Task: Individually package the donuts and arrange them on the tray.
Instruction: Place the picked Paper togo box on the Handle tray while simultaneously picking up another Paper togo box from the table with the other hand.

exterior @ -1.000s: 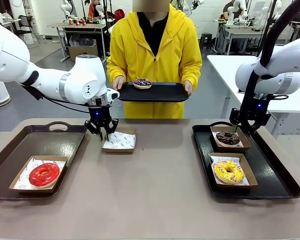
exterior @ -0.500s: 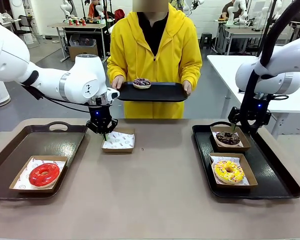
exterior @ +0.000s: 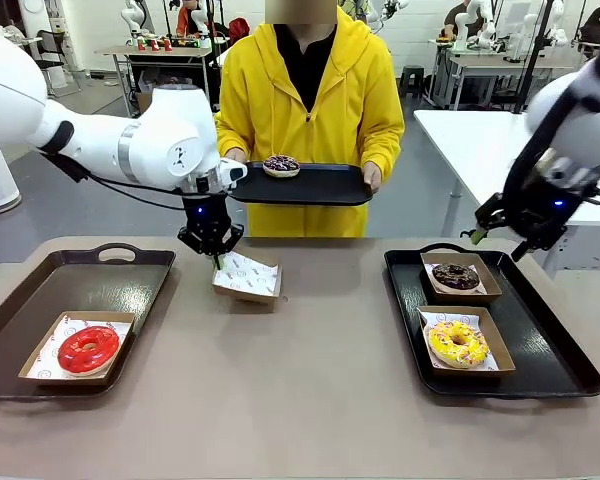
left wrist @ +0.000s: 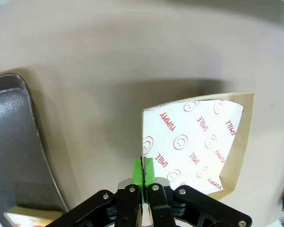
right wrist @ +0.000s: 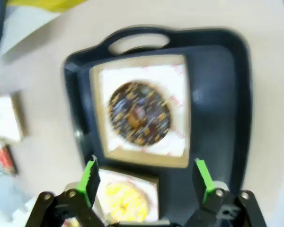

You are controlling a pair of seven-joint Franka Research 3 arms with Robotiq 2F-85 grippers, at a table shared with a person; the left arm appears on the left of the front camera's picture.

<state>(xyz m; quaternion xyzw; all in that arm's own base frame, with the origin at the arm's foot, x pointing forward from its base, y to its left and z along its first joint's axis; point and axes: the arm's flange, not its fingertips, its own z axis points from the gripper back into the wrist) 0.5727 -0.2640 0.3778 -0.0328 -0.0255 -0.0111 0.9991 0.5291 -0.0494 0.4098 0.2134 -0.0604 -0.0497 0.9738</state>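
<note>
Lifted and tilted now, the empty box (exterior: 247, 278) hangs from the left gripper (exterior: 216, 257), which has pinched its left edge; a second ago it lay flat on the table (exterior: 310, 380) with the fingers apart. In the left wrist view the green pads (left wrist: 143, 171) are squeezed tight on the box rim, and the smiley paper spreads out beyond them. The right gripper (exterior: 500, 243) has swung up and away from its tray (exterior: 560, 370), and its fingers are spread wide with nothing between them.

Below the right gripper sit the chocolate donut (exterior: 456, 276) and, nearer the robot, the yellow donut (exterior: 458, 343), each in its own box. In the right wrist view the chocolate donut (right wrist: 139, 113) lies straight ahead of the open fingers. The red donut (exterior: 88, 348) rests in a box on the other tray (exterior: 130, 275), down and to the side of the left gripper. Behind that gripper, a person (exterior: 310, 100) holds a black tray (exterior: 320, 186) with the purple donut (exterior: 281, 165) on it.
</note>
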